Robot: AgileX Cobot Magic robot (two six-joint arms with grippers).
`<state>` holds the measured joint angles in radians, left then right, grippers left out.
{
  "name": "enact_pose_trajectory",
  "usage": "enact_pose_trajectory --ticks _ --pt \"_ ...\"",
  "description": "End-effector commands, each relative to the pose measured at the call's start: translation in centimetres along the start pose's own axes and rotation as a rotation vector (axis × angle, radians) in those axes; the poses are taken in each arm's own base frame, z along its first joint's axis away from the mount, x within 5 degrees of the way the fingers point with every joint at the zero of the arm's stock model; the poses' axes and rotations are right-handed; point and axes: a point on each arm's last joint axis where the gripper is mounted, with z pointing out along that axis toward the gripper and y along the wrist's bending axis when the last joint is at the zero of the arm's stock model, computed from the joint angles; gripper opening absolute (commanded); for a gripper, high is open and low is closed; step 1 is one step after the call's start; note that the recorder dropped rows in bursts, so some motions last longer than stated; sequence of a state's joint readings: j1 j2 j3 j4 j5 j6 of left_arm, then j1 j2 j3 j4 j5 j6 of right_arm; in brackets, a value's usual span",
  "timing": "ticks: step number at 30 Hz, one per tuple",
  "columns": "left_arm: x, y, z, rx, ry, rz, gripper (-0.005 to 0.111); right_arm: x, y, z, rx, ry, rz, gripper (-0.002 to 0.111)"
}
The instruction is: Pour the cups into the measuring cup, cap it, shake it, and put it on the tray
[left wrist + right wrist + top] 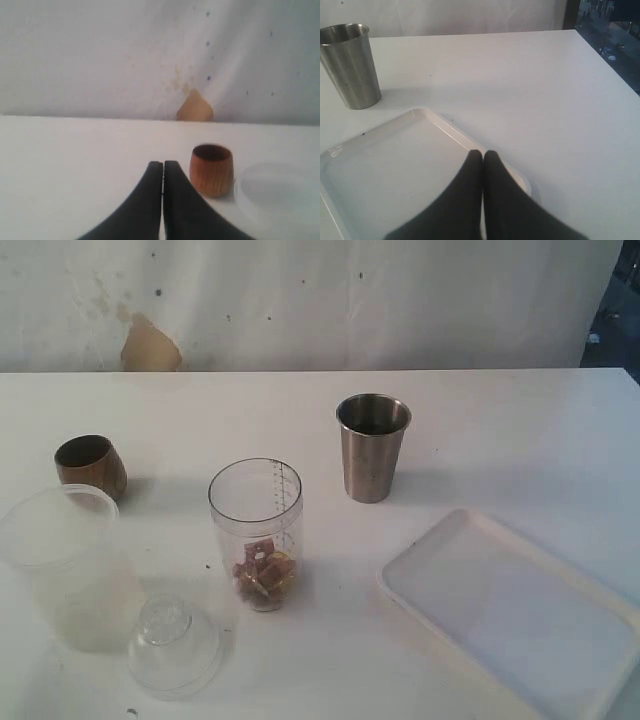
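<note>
Brown and rounded, the wooden cup (90, 468) stands far left, just beside the frosted plastic cup (65, 570); my left pincer (163, 167), pressed together and empty, aims just beside it; mid-table, the uncapped measuring cup (256, 530); right, the white tray (520, 625) under my right pincer (483, 156), likewise shut; approaching unopened, I judge, could topple the wooden cup.

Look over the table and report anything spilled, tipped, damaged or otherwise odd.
Nothing is spilled or tipped: the measuring cup, wooden cup, frosted cup and steel cup stand upright, and the tray lies flat. Among the blemishes is a brown patch on the white backdrop behind the table.
</note>
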<state>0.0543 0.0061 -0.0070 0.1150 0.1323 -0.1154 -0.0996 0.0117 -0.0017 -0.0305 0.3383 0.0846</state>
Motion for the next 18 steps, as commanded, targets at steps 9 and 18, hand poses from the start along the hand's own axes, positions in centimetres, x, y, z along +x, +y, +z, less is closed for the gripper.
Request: enact_pose_trajectory --ticks 9,18 --pt "0.84 0.03 -0.04 -0.004 0.071 0.037 0.001 0.02 -0.01 0.01 0.001 -0.003 -0.005 0.000" --pt "0.85 0.03 -0.04 -0.004 0.072 0.037 0.001 0.02 -0.01 0.01 0.001 -0.003 -0.005 0.000"
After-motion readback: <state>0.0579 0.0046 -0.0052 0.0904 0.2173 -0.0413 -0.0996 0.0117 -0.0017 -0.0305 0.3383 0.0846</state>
